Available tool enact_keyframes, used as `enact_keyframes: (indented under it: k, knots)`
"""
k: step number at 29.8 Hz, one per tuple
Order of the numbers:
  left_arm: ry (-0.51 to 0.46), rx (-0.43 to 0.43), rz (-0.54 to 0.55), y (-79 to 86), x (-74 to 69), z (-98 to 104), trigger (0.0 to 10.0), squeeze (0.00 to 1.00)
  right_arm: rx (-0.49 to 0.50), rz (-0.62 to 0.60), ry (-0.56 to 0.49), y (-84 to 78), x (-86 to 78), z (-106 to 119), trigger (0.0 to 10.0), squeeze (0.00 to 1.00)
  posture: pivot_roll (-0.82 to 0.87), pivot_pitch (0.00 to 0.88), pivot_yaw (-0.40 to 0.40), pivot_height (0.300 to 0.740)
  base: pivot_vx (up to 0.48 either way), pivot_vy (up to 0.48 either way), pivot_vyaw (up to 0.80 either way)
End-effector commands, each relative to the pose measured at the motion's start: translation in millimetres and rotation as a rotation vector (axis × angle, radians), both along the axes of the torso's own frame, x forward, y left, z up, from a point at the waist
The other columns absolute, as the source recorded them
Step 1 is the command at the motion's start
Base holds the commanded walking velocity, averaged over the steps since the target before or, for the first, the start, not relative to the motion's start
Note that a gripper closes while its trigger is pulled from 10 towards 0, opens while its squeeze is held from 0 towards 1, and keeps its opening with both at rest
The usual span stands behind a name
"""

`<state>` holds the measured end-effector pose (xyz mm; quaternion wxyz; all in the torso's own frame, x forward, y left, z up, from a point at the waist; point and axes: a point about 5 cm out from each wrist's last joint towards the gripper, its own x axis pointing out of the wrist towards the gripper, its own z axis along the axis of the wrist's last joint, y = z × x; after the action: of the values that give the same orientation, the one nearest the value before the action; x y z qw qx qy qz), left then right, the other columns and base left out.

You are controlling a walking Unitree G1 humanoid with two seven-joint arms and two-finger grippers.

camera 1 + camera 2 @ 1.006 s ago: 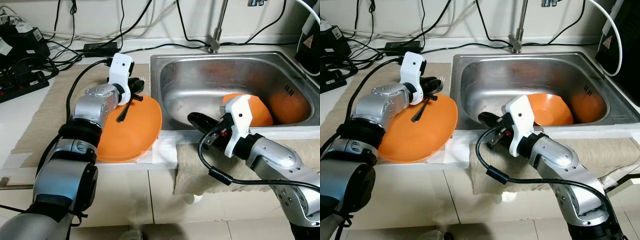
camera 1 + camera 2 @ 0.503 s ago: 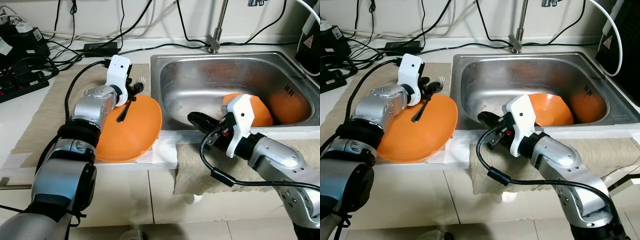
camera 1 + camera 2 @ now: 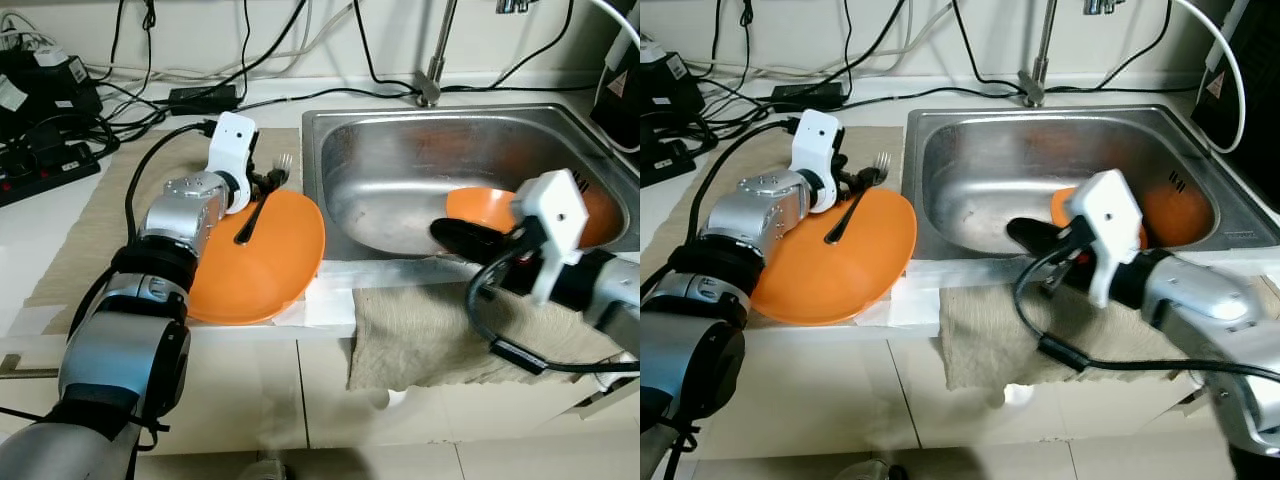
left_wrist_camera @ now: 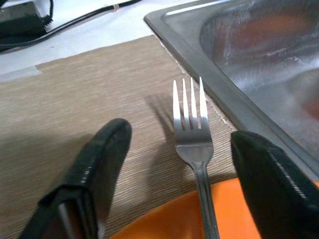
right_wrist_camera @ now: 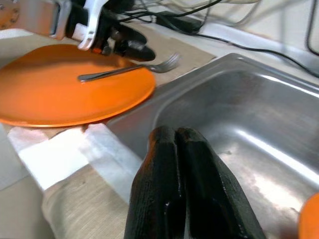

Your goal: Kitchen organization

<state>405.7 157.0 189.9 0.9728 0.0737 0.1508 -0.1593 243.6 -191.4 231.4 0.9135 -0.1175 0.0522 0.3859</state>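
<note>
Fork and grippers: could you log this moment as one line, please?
left gripper open astride fork | fork lying on orange plate | right gripper shut over sink

Bright, even light — glare on the sink (image 3: 400, 170); right arm slightly blurred.

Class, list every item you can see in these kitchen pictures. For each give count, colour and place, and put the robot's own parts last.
Round orange plastic plate: one, orange, on the counter left of the sink.
Silver metal fork: one, silver, handle on the plate, tines over the beige woven mat.
Beige woven mat: one, beige, under the plate.
Stainless steel sink: one, silver, at the right of the counter.
Orange bowl: one, orange, in the sink's right part.
Beige cloth: one, beige, draped over the counter edge.
Chrome tap stem: one, silver, behind the sink.
Black cables: several, black, along the back of the counter.
Left end effector: open, astride the fork.
Right end effector: shut, over the sink's front edge.
</note>
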Motion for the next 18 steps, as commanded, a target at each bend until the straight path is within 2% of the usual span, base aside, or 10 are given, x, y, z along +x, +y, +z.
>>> enact_keyframes:
  k: [1, 4, 13, 14, 18]
  knots:
    - [-0.018, 0.012, 0.001, 0.3, 2.9, 8.1, 10.0, 1.0, -0.03, 0.009, 0.003, -7.8, -0.2, 6.2, 10.0, 0.0, -0.11, 0.002, 0.075, 0.74, 0.0, 0.0, 0.0]
    - [-0.006, 0.016, -0.002, -1.2, 3.2, 6.8, 10.0, 1.0, -0.032, 0.019, 0.012, -11.6, 1.2, 10.8, 10.0, 0.0, -0.11, 0.0, 0.072, 0.74, 0.0, 0.0, 0.0]
    - [0.035, 0.009, -0.012, -2.4, 2.3, 2.6, 10.0, 1.0, -0.017, 0.07, 0.055, -6.9, -2.0, 6.3, 10.0, 0.0, -0.1, 0.0, 0.063, 0.74, 0.0, 0.0, 0.0]
    - [0.052, -0.015, -0.015, -3.3, 2.3, 2.1, 10.0, 0.0, -0.011, 0.079, 0.058, -6.6, -1.5, 8.0, 10.0, 0.0, -0.1, 0.0, 0.063, 0.74, 0.0, 0.0, 0.0]
    - [0.069, -0.035, -0.009, -2.4, 3.1, 2.1, 10.0, 0.0, -0.003, 0.104, 0.067, -5.2, -2.1, 11.1, 10.0, 0.0, -0.1, 0.0, 0.063, 0.74, 0.0, 0.0, 0.0]
